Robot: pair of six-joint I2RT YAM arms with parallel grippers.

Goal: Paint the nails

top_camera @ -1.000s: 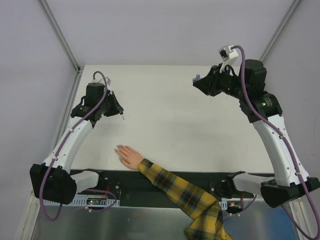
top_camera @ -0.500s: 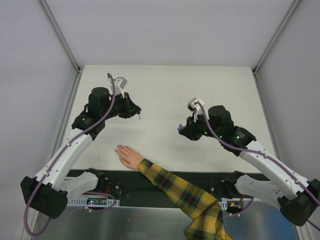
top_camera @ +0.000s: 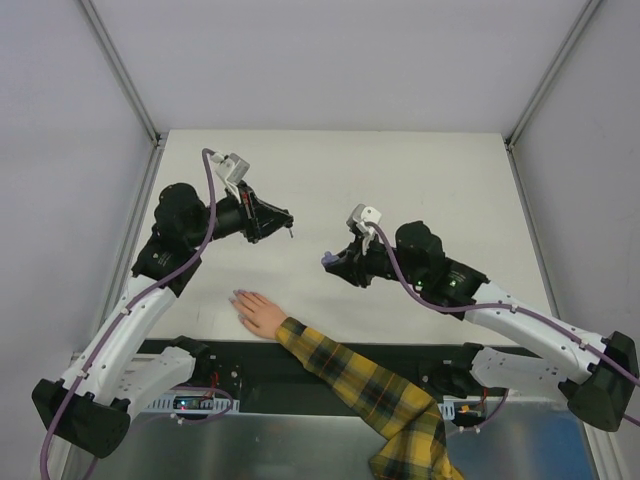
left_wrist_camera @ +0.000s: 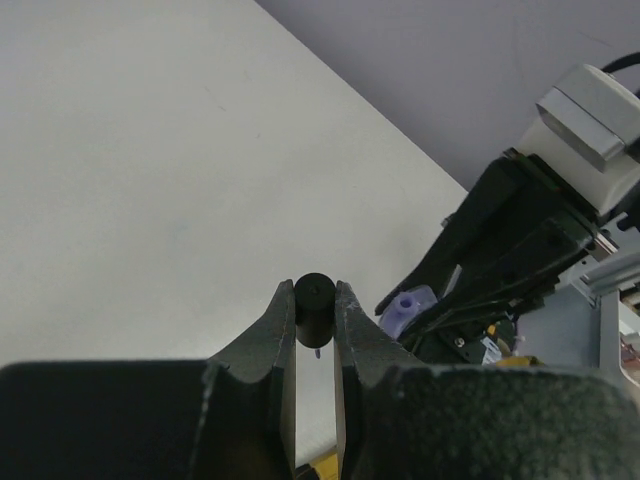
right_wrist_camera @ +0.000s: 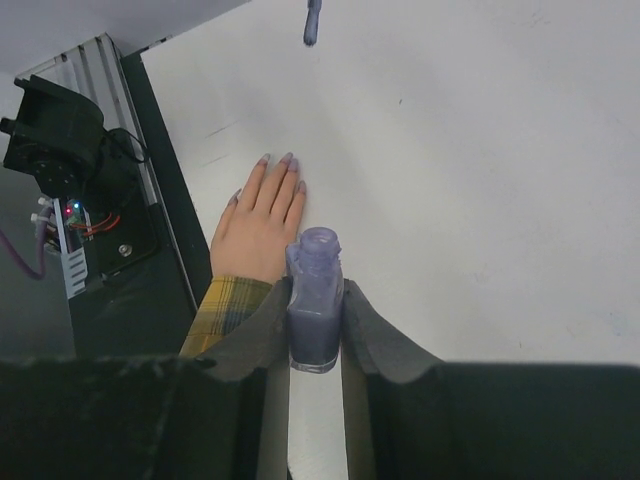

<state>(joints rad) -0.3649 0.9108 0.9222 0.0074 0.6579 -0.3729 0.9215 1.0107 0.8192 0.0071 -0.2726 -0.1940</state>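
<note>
A peach mannequin hand (top_camera: pixel 260 314) in a yellow-and-black plaid sleeve (top_camera: pixel 360 385) lies flat at the table's near edge, its pale lilac nails (top_camera: pixel 238 296) pointing up-left. My left gripper (top_camera: pixel 285 222) is shut on the black cap (left_wrist_camera: pixel 314 305), whose purple-tipped brush (right_wrist_camera: pixel 312 22) hangs over the table beyond the hand. My right gripper (top_camera: pixel 335 262) is shut on the uncapped purple polish bottle (right_wrist_camera: pixel 315 300), above and right of the hand (right_wrist_camera: pixel 262 215). The nails (right_wrist_camera: pixel 285 160) show clearly past the bottle's neck. The bottle (left_wrist_camera: pixel 405 308) also shows beside the cap.
A black base rail (top_camera: pixel 300 365) with electronics (right_wrist_camera: pixel 70 215) runs along the near edge under the sleeve. Metal frame posts (top_camera: pixel 125 75) and pale walls enclose the white table (top_camera: pixel 420 180) on three sides.
The right arm swung from the far right corner down to the table's middle with the bottle. The left gripper moved right toward the centre with the cap. The hand stayed put.
</note>
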